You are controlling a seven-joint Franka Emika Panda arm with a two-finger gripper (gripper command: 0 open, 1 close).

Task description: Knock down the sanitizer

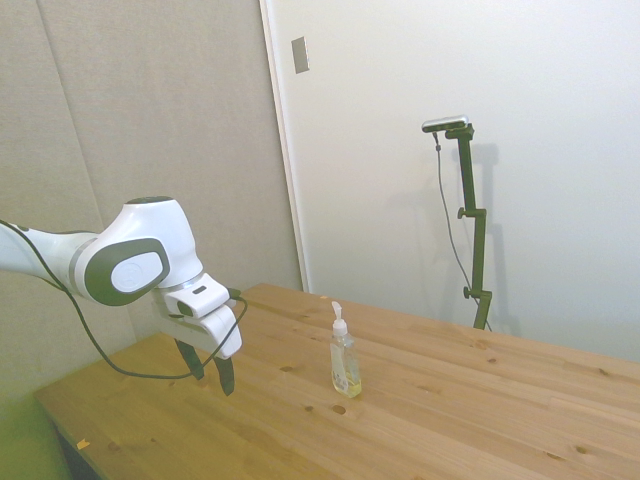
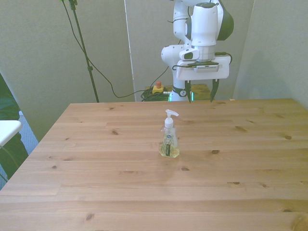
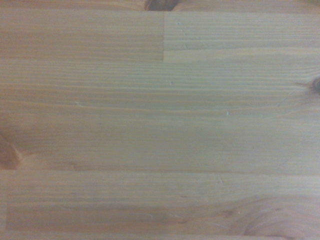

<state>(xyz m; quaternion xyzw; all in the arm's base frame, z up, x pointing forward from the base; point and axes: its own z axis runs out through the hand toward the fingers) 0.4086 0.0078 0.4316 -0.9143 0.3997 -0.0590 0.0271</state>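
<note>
Small clear plastic pump bottle of pale yellow sanitizer (image 2: 169,141) stood upright mid-worktop | white arm's dark-fingered end effector (image 2: 200,91) hung empty, fingers spread apart, well behind the bottle over the pine worktop (image 2: 96,168) | side view showed fingertips just above the wood | wrist view showed only bare planks (image 3: 160,130).

No readable text anywhere. Sanitizer (image 2: 169,141) carries small label (image 2: 168,140) on side toward front camera: dark blue oval mark above darker band, print too small to read.
</note>
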